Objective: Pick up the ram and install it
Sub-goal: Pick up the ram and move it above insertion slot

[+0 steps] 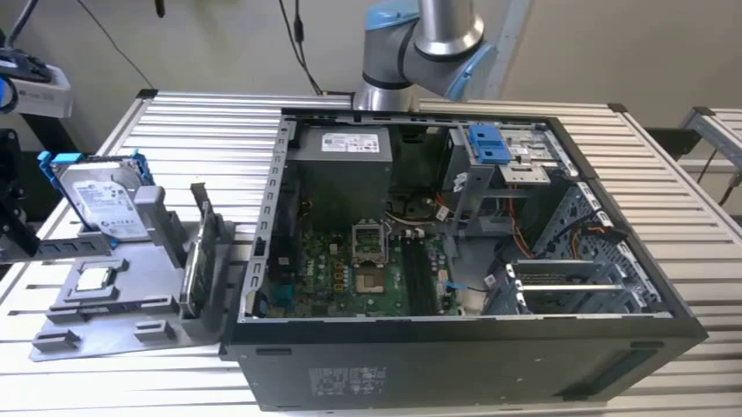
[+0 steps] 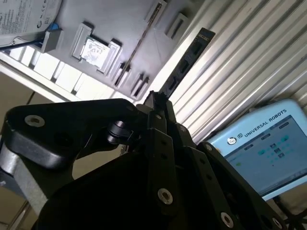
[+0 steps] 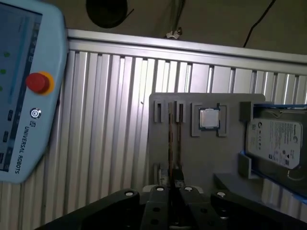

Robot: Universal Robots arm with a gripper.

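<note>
In both wrist views my gripper (image 2: 157,98) (image 3: 172,189) hangs high over the grey parts tray (image 3: 211,158). It is shut on the ram (image 2: 189,55), a long, narrow dark stick with chips along its side. The stick reaches out from between the fingertips, above the ribbed table. In the first wrist view the ram (image 3: 178,158) shows edge-on as a thin dark line above the tray. In the exterior view the open computer case (image 1: 464,365) lies on its side, with the motherboard (image 1: 347,269) and its memory slots (image 1: 418,274) exposed.
The tray (image 1: 116,321) at the exterior view's left carries a hard drive in a blue frame (image 1: 102,201), a processor (image 1: 93,278) and a green board on edge (image 1: 203,252). A teach pendant (image 3: 21,91) lies beside the tray. The arm's base (image 1: 418,43) stands behind the case.
</note>
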